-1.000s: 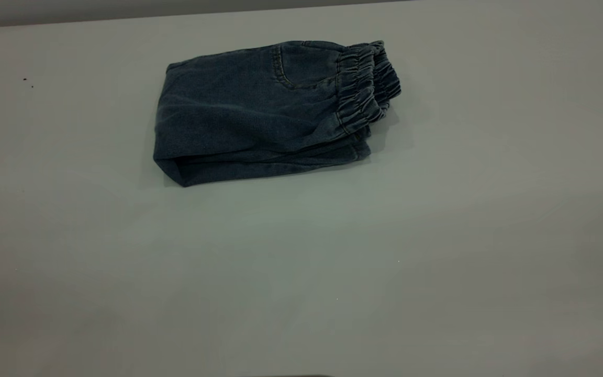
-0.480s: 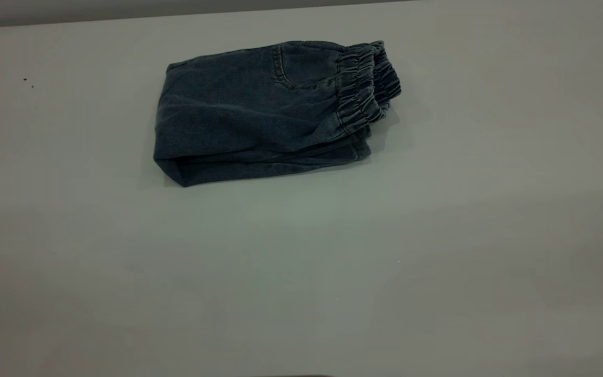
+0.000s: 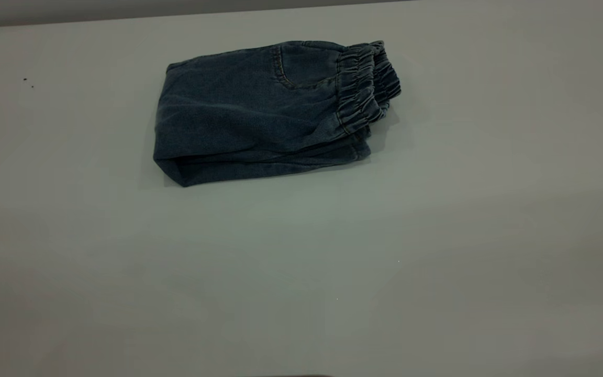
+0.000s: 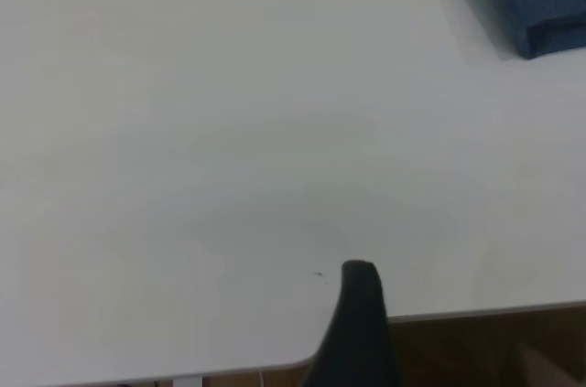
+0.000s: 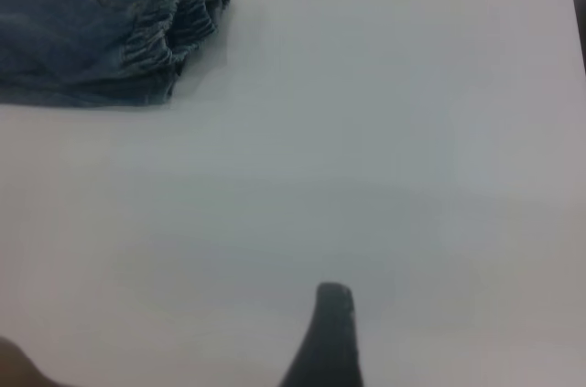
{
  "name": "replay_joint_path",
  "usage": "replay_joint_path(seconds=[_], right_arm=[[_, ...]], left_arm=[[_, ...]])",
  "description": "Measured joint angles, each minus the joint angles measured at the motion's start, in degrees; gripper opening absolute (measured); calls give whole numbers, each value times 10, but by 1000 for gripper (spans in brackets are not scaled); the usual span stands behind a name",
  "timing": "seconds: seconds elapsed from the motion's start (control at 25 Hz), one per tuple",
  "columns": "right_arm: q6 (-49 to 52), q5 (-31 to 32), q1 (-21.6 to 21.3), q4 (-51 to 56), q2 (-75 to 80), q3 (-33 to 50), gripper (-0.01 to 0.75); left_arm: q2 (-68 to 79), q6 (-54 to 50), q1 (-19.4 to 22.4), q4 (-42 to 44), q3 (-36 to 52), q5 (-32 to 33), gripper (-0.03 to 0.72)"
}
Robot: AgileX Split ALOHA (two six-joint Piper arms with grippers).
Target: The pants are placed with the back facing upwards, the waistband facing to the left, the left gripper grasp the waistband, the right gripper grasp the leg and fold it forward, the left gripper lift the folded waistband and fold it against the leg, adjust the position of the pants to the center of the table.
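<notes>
Dim, even light is falling across the large plain white table, leaving it looking grey-green in the exterior view, with its near edge slightly darker than the middle. The folded short blue denim pants are casting a faint, soft shadow along their near side and beside the ruched elastic waistband. No glare is showing. Both wrist views are appearing brighter and softly blurred, the matte black fingertip out of focus.
</notes>
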Motion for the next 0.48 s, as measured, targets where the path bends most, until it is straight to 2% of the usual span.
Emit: replay_joint_path(seconds=[0.12, 0.32, 0.48], right_arm=[[8, 0, 0, -18, 0, 0, 581], [100, -2, 0, -98, 0, 0, 581], [123, -4, 0, -104, 0, 0, 581]], left_arm=[[0, 0, 0, 0, 0, 0, 552], [0, 0, 0, 0, 0, 0, 552], [0, 0, 0, 0, 0, 0, 552]])
